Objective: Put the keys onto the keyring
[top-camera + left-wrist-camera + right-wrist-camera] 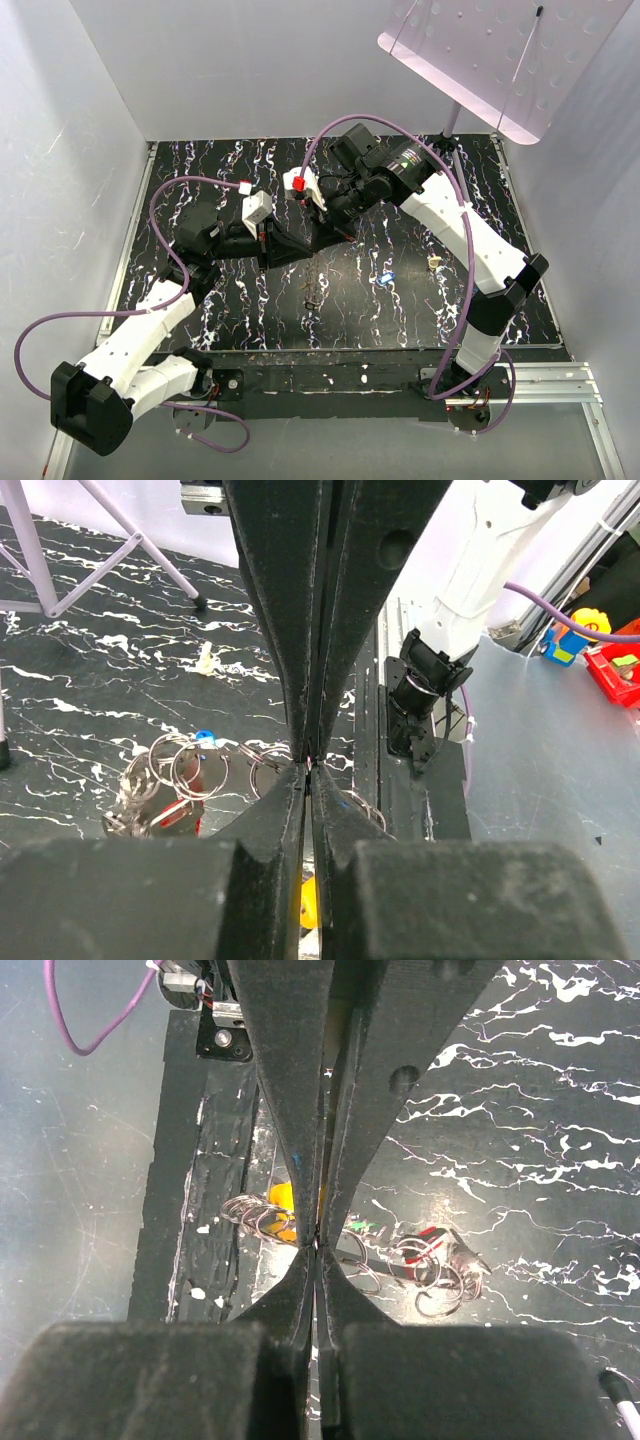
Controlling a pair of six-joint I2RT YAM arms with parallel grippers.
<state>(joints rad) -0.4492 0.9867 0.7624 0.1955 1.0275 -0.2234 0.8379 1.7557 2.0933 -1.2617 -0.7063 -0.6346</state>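
My left gripper (pixel 305 238) and right gripper (pixel 322 222) meet tip to tip above the middle of the table, both shut. In the left wrist view the left gripper (pixel 308 772) touches the right gripper's fingertips (pixel 300 742), with only a tiny glint between them. The right wrist view shows the same meeting at the right gripper (pixel 318 1246). From the gripper tips hangs the keyring (pixel 315 295), a chain of thin rings (pixel 440 1282) with the keys: yellow cap (pixel 283 1200), green cap (pixel 362 1226), red cap (pixel 427 1236). Rings (pixel 185 770) and a blue cap (pixel 205 737) show in the left wrist view.
A small blue object (pixel 385 277) and a beige lump (pixel 434 263) lie right of the keys. A pink perforated board on a stand (pixel 480 60) rises at the back right. White walls close in the left side and the back of the table.
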